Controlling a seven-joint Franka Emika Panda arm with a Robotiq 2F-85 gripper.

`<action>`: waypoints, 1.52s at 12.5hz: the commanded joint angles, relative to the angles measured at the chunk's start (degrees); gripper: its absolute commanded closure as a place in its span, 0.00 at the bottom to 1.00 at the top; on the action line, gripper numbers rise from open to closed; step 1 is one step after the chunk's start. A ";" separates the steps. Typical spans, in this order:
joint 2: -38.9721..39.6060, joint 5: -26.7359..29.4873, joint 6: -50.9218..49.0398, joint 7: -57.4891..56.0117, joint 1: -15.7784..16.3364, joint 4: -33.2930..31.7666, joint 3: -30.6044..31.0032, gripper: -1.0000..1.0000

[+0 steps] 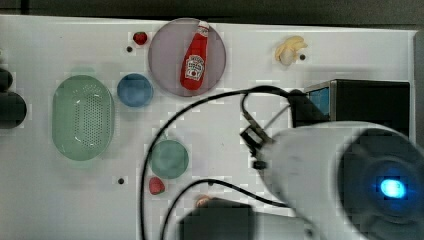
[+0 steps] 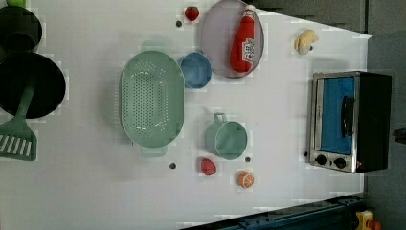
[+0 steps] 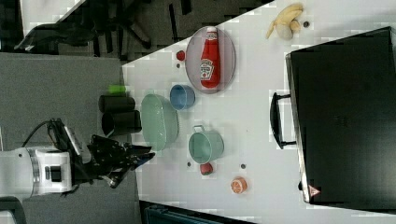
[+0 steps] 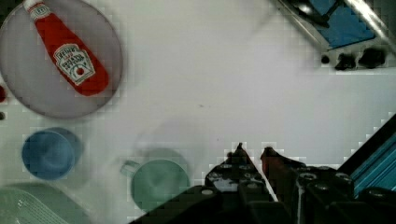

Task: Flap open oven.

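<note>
While your jaws sit nearly shut on nothing, hook the dark bar handle [image 2: 347, 116] of the boxy black, silver-fronted oven [image 2: 352, 120], since its stiff glass door prob pivots heavy.

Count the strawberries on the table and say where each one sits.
2. One strawberry lies near the table's far edge in the left view, beside the plate holding the ketchup bottle. The other strawberry lies beside the green mug, near the orange slice.
</note>
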 commanded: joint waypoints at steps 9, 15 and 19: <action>8.46 -3.66 17.27 -58.01 -2.49 -5.96 -15.37 0.83; 16.16 -3.78 36.44 -60.91 -2.73 -13.74 -17.32 0.83; 19.75 -4.63 46.63 -60.92 -2.78 -17.74 -17.41 0.83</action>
